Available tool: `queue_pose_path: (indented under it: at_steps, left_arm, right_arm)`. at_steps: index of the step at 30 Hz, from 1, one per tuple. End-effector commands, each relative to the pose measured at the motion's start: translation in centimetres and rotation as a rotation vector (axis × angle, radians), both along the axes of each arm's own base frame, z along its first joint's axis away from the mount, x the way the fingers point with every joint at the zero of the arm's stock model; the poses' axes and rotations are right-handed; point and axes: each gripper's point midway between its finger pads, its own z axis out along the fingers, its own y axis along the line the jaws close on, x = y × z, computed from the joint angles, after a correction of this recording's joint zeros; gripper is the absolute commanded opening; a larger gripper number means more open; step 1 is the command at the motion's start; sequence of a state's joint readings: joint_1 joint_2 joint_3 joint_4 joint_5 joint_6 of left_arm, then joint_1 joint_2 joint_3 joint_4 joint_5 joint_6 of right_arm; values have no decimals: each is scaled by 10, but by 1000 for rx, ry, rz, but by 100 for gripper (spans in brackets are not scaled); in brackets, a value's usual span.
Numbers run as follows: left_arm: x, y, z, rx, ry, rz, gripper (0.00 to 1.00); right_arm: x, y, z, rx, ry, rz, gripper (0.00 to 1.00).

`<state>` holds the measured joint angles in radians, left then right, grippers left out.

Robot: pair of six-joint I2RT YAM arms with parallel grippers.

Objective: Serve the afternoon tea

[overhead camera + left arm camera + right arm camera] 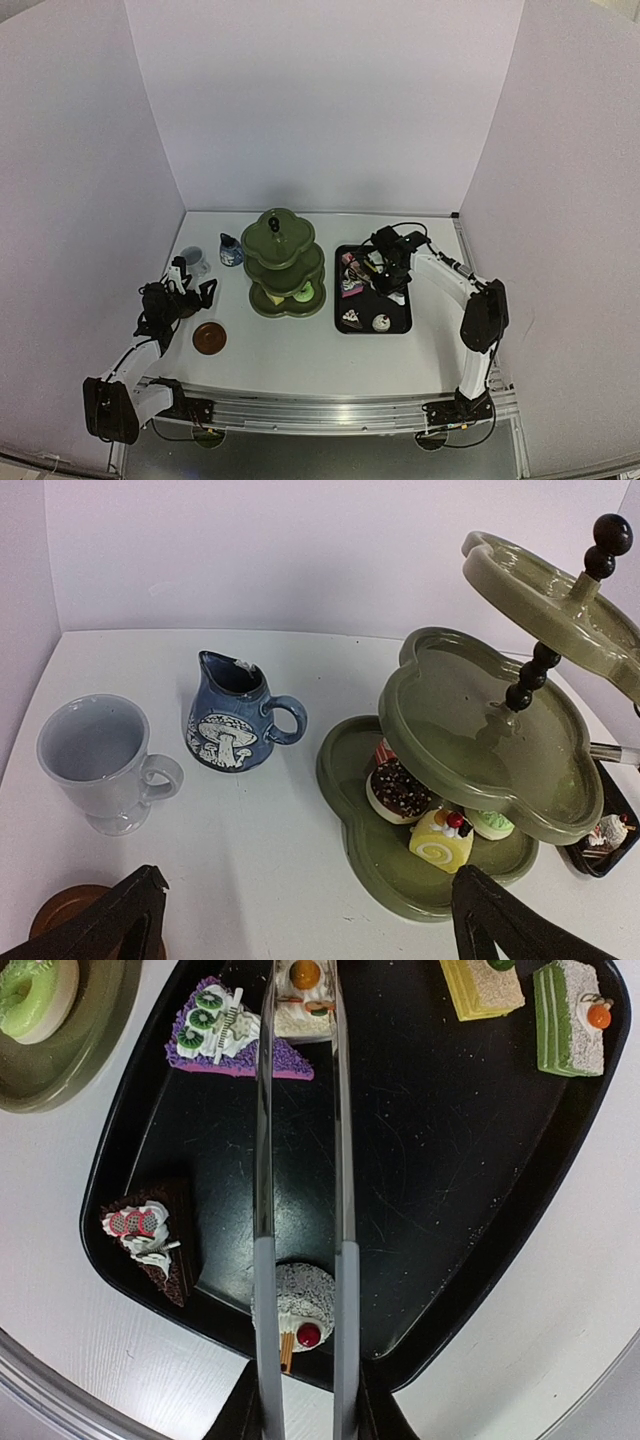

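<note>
My right gripper is shut on the thin metal tongs over the black tray. The tong tips flank a white cake with an orange top. Other cakes lie on the tray: a purple wedge, a chocolate wedge and a round cherry-topped one. The green three-tier stand carries a chocolate doughnut and a yellow roll on its bottom tier. My left gripper is open, low over the table in front of the white mug and blue pot.
A brown coaster lies near the left arm, its edge showing at the left finger. White walls enclose the table on three sides. The tray sits directly right of the stand.
</note>
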<state>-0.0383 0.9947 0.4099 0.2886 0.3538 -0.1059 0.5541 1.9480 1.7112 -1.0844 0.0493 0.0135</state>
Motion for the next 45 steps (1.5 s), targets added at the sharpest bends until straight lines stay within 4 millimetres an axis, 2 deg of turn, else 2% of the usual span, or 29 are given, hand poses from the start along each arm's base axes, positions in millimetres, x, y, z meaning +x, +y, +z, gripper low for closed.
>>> queue_pose_path:
  at_steps: [1,3,9,14,17,20,22,26,33,37,41,45]
  left_arm:
    - [1,4,7,-5,-26,20,100]
    - [2,4,9,-15,-27,22,100]
    - [5,4,11,-46,-19,29,100]
    - [6,1,7,-75,-6,18,100]
    - [4,-3,3,-81,6,-2,100]
    - [1,-3,2,-76,3,-6,100]
    - [0,-3,2,-75,1,-5,100]
    - [-3,-3,0,-71,2,-8,100]
    - [-9,-16,2,-57,-23,-102,100]
    - [-9,-18,2,-57,-25,-110,100]
    - [-9,-19,2,-57,-29,-115,100]
    - [-12,-21,4,-56,-35,-131,100]
  right_arm:
    - [5,3,35,52,-71,2,3]
    - [4,-1,49,53,-103,-8,0]
    - [5,-16,105,72,-255,-69,0]
    - [26,-18,138,77,-371,-114,0]
    - [48,-4,144,95,-408,-104,0]
    - [71,24,160,186,-462,-56,0]
    - [80,41,174,243,-507,-19,0]
    - [86,67,179,277,-536,61,0]
    - [71,105,160,343,-458,133,0]
    - [59,121,147,381,-396,149,0]
    - [47,137,143,427,-356,167,0]
    - [44,146,133,432,-330,170,0]
